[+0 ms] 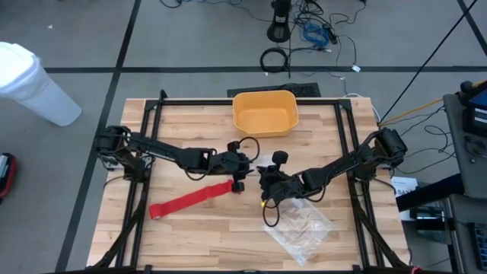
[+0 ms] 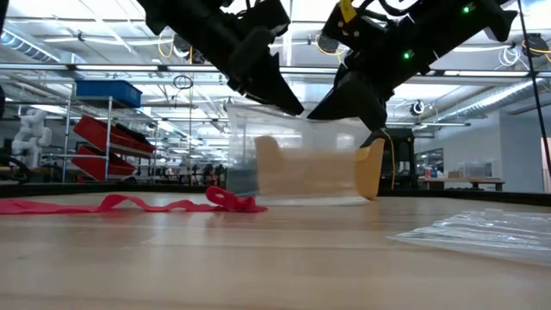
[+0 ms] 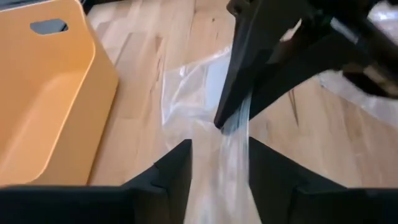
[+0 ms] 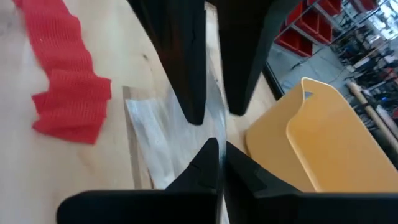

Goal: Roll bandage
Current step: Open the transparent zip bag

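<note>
Wood table [image 1: 190,243] first: its bare planks give the flat bandage nothing to brace against, so I judge it may slide rather than curl once rolling starts. Next, the yellow bin [image 1: 264,112] stands near the back edge, close behind both arms, and a wide swing could knock it. Beside the right arm lies a clear bag [image 1: 303,226], which a low pass might drag along.

Between the 2 grippers hangs a clear film [image 2: 301,168], lifted off the table. It looks slippery and could drop onto the bandage [image 1: 194,200], which lies as a long red strip left of centre, its bunched end just below the grippers and touched by neither.

The right gripper [image 1: 264,186] is nearly closed, pinching the film. The left gripper [image 1: 238,181] has its fingers apart with the film running through the gap, so its hold looks doubtful. No rolling has begun.
</note>
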You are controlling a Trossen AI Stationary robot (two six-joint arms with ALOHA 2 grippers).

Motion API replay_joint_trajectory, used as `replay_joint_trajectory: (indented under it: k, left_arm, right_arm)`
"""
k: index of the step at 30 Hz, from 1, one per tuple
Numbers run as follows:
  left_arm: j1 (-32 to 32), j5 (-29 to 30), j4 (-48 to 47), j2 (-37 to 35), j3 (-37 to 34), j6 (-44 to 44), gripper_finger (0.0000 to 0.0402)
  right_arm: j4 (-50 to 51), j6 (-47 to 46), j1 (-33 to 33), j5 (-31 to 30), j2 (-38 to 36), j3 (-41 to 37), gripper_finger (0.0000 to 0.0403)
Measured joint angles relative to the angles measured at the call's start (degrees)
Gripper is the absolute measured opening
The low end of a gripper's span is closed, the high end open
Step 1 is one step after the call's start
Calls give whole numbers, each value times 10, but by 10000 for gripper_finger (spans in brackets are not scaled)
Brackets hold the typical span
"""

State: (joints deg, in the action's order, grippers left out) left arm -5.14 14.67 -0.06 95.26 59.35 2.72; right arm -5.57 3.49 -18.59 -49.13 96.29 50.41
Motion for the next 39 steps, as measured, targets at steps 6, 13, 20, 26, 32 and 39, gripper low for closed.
replay_joint_trajectory:
  k: [6,13,20,26,32,39]
  left_arm:
    - [-13,0,-18,0,0,53,63]
    - [-32,0,-16,0,0,71,5]
    - [-38,37,-25,0,0,69,22]
    - [-28,67,-53,0,0,32,4]
    - [-17,91,-85,-1,0,-28,2]
    - [-13,61,-79,-1,0,-77,1]
  right_arm:
    - [62,-33,0,16,0,45,0]
    - [162,-101,3,46,0,97,0]
    - [190,-124,9,86,0,104,0]
    - [196,-101,0,62,0,104,5]
    - [176,-48,-20,8,-17,104,57]
    - [99,49,-34,130,-6,105,131]
